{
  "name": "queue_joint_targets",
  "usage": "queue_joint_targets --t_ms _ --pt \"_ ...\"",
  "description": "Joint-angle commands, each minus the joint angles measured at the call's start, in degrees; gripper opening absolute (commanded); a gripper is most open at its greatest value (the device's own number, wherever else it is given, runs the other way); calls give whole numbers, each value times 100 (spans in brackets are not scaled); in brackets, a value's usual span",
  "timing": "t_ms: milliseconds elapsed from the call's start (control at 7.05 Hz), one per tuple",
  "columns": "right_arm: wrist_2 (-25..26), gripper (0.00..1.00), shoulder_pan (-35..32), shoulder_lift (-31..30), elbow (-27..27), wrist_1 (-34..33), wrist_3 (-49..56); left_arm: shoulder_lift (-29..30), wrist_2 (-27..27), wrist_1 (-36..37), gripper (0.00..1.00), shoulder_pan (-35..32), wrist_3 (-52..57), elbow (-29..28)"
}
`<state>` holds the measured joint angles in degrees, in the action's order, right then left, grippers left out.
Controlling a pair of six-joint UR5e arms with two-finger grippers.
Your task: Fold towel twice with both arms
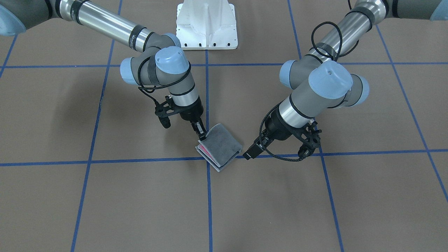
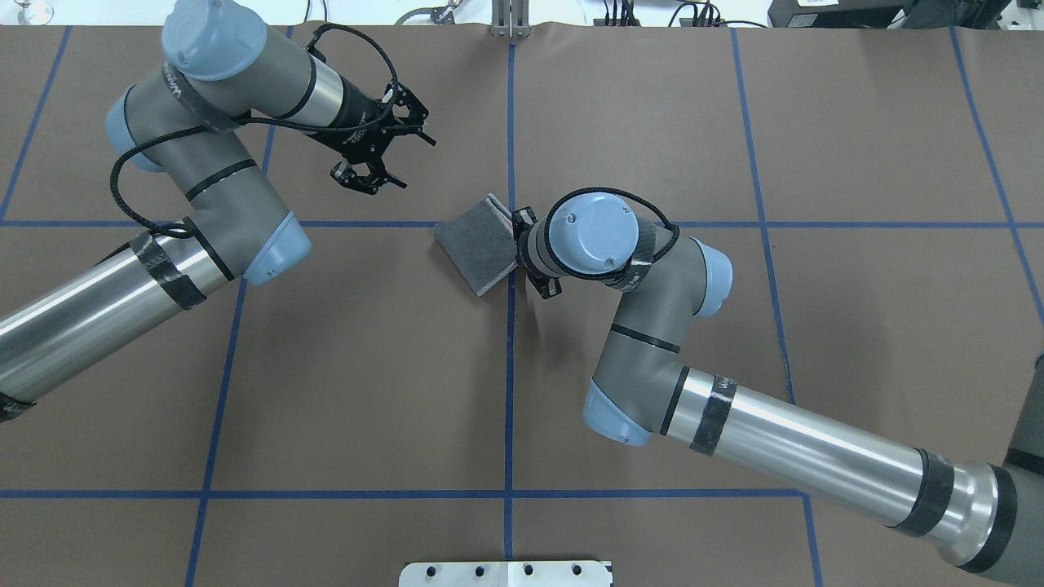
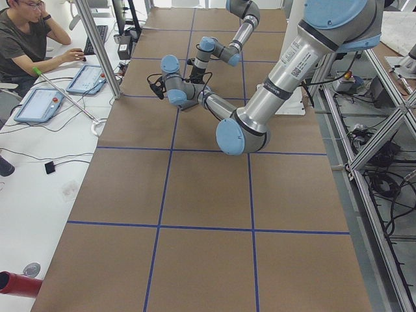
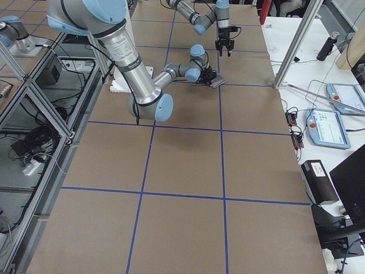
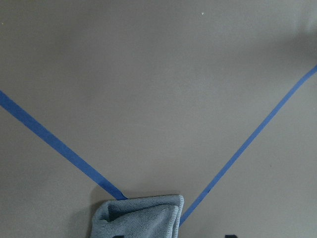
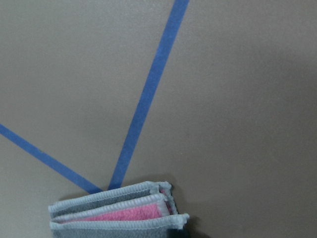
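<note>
The towel (image 1: 222, 143) lies folded into a small thick square, dark grey face up, at a crossing of blue tape lines. Pink shows between its layers in the right wrist view (image 6: 124, 215). It also shows in the front view (image 2: 477, 244). My right gripper (image 1: 201, 135) is shut on the towel's corner nearest the robot, low at the table. My left gripper (image 1: 251, 152) hangs beside the towel's opposite side, apart from it. In the overhead view the left gripper (image 2: 420, 126) looks open and empty.
The brown table carries a grid of blue tape lines (image 1: 210, 196). The white bolted pedestal base (image 1: 206, 24) stands behind the towel. An operator (image 3: 26, 32) sits at a side desk with tablets (image 3: 39, 104) past the table's far edge.
</note>
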<state>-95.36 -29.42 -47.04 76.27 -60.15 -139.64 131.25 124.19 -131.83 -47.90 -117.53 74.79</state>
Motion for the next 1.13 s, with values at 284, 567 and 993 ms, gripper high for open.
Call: queue_joint_targets --t_ms 284,567,993 --pt "-62 0 -152 11 72 -66 77 -3 -9 0 74 9 -15 0" --pt "-62 0 -178 11 72 -84 121 -3 -17 0 74 26 -15 -9" --pt "-53 0 -310 29 37 -110 323 -3 -26 0 74 35 -33 -18"
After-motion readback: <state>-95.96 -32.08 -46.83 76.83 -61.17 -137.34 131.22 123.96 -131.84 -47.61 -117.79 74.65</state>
